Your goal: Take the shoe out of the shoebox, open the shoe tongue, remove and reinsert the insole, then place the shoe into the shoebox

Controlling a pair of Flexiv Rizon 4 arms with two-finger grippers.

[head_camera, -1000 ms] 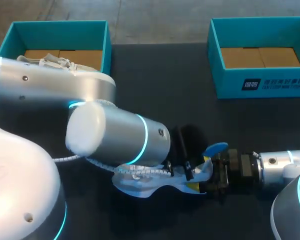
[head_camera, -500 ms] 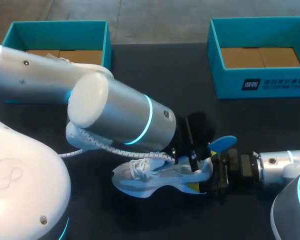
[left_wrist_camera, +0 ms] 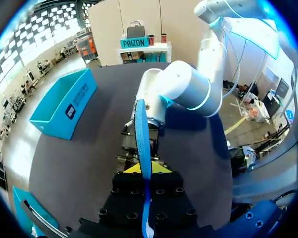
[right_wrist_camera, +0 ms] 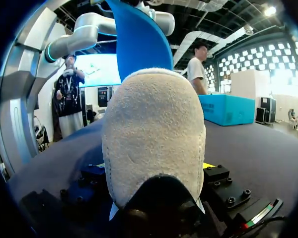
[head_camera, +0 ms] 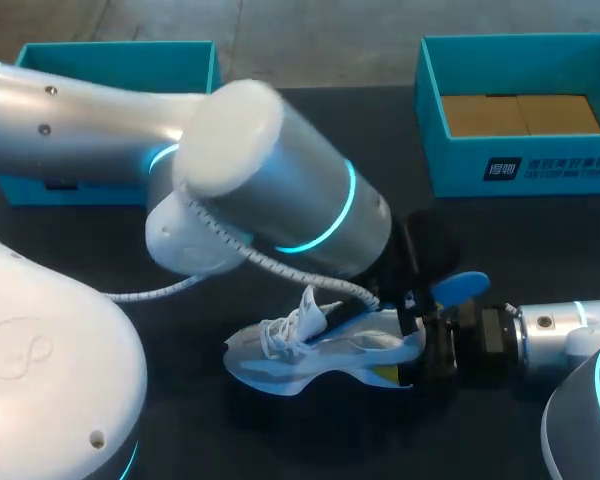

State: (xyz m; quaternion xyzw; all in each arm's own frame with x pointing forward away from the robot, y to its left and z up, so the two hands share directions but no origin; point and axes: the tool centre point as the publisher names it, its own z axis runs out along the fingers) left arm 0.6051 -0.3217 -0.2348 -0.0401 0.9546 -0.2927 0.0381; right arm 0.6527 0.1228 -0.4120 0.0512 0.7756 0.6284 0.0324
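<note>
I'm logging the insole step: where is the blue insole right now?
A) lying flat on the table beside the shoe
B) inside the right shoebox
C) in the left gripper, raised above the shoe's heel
C: the blue insole rises above the heel of the shoe, and the left wrist view shows it clamped edge-on in the left gripper.

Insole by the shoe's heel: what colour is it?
Blue. The insole shows best in the right wrist view, rising behind the pale heel of the shoe.
</note>
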